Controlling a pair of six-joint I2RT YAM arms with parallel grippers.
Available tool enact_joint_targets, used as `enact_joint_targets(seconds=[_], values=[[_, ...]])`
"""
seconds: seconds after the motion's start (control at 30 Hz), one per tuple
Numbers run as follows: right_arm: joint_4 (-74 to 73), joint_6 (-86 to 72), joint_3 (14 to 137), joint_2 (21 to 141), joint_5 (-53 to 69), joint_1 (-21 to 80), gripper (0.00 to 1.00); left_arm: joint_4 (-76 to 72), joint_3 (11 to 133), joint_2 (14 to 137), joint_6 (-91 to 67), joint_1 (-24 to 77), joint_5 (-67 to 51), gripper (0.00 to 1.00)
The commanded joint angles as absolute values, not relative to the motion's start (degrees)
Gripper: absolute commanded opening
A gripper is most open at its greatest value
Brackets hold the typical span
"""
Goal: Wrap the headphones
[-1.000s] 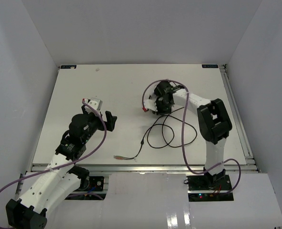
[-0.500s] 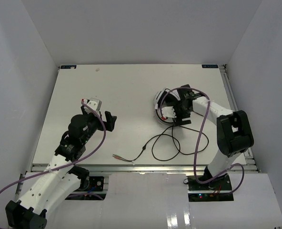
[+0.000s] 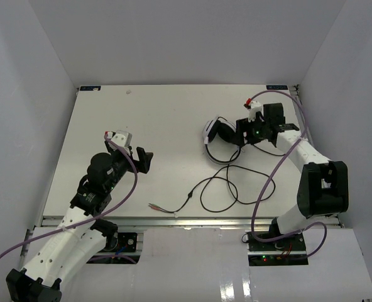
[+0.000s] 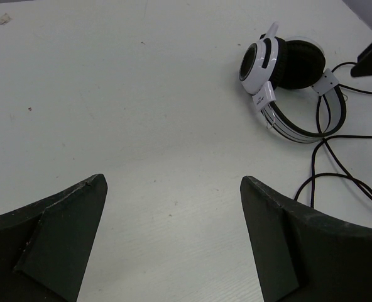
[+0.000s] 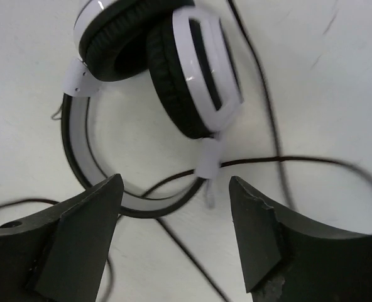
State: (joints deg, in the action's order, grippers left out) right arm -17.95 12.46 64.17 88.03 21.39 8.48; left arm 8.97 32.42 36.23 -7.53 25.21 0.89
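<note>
headphones [image 3: 218,133] lie on their side, right of centre on the table [image 3: 110,113], unheld. Right end effector [image 5: 173,187] is spread and hovers close over them. Left end effector [image 4: 173,189] is spread too, well apart. Risk: the cable [image 3: 233,189] crosses the headband, so closing could pinch only cable and drag the loose loops into a tangle.

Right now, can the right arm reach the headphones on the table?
Probably yes. The right gripper hangs open just over the headphones, and nothing lies between them except their own thin cable.
</note>
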Motion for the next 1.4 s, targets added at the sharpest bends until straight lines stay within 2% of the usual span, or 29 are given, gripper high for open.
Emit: enact_joint_targets(seconds=[0.0, 0.17, 0.3, 0.37, 0.43, 0.57, 1.0, 1.07, 1.2, 1.27, 1.37], values=[[-16.41, -15.54, 55.94, 85.29, 21.31, 10.34, 0.77, 8.55, 33.28, 35.42, -7.59, 24.96, 1.08, 0.98], [-11.95, -23.97, 48.40, 79.19, 16.60, 11.78, 0.84, 8.61, 33.31, 35.33, -7.47, 24.96, 1.41, 0.98], [-11.03, -29.17, 46.87, 80.76, 13.88, 12.11, 0.84, 8.44, 33.20, 35.70, -7.45, 24.96, 1.49, 0.98], [-10.05, -30.47, 47.47, 82.53, 13.09, 12.04, 0.78, 8.36, 33.23, 36.18, -7.29, 24.96, 1.32, 0.98], [-9.56, -32.34, 49.08, 85.48, 12.98, 12.07, 0.66, 8.44, 33.31, 36.70, -7.21, 24.96, 1.32, 0.98], [-10.26, -33.38, 51.83, 88.55, 11.85, 12.42, 0.52, 8.52, 33.22, 37.18, -7.14, 24.96, 1.43, 0.98], [-8.61, -35.93, 52.37, 92.32, 11.66, 15.20, 0.46, 8.52, 33.22, 38.31, -7.03, 24.96, 1.45, 0.98], [-8.63, -35.73, 52.32, 92.75, 11.29, 15.22, 0.39, 8.54, 33.22, 38.23, -7.03, 24.96, 1.86, 0.98], [-9.48, -33.43, 54.22, 93.16, 9.28, 14.82, 0.16, 8.61, 33.22, 38.39, -7.03, 24.96, 1.93, 0.98], [-11.12, -31.16, 56.29, 93.42, 7.17, 14.51, 0.11, 8.61, 33.22, 38.41, -7.12, 24.96, 1.85, 0.98], [-13.05, -25.22, 61.52, 94.71, 2.91, 14.24, 0.09, 8.55, 33.22, 38.34, -7.03, 24.96, 1.78, 0.98]])
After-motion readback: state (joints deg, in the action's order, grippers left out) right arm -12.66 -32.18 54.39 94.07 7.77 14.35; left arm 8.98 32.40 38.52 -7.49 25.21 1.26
